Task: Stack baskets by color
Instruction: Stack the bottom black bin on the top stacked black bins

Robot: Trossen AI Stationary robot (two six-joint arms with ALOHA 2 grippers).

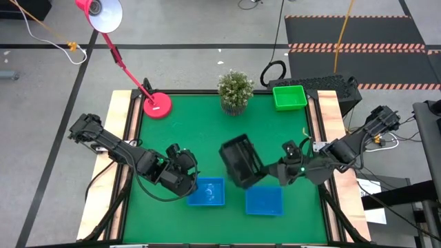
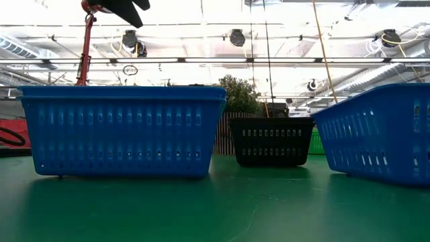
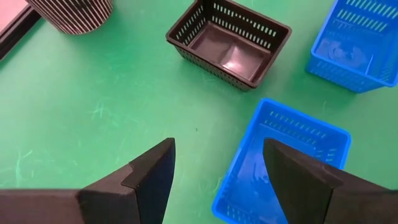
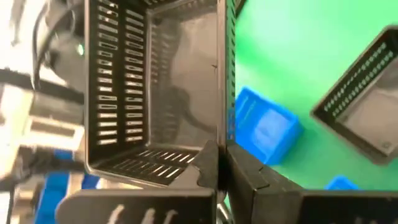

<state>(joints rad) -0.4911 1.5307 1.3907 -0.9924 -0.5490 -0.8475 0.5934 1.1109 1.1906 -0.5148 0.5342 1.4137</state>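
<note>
Inspection taken from the high view, left to right, clock directions read from the bench [image 1: 179,145] centre.

Left pincer [image 1: 185,180]: at about 8 o'clock, fingers spread wide, nothing between them. It hangs just beside the left blue basket [image 1: 207,191], which sits alone on the mat at about 7 o'clock.

Centre: a black basket [image 1: 240,161] is off the mat, tipped on its side, its wall pinched between the closed fingers of the right pincer [image 1: 281,172], which reaches in from about 3 o'clock. The left wrist view and the low view show a second black basket [image 3: 229,43] standing upright on the mat; the lifted one appears to hang over it in the overhead view. A third black basket cannot be made out.

Right blue basket [image 1: 264,200]: at about 5 o'clock, apart from its partner, so the blues are not stacked.

Green basket [image 1: 289,97]: at about 1 o'clock near the far edge. Whether it is one basket or a nested stack cannot be told.

Judgement: black stacking is in hand; blue stacking remains outstanding; green is possibly complete.
</note>
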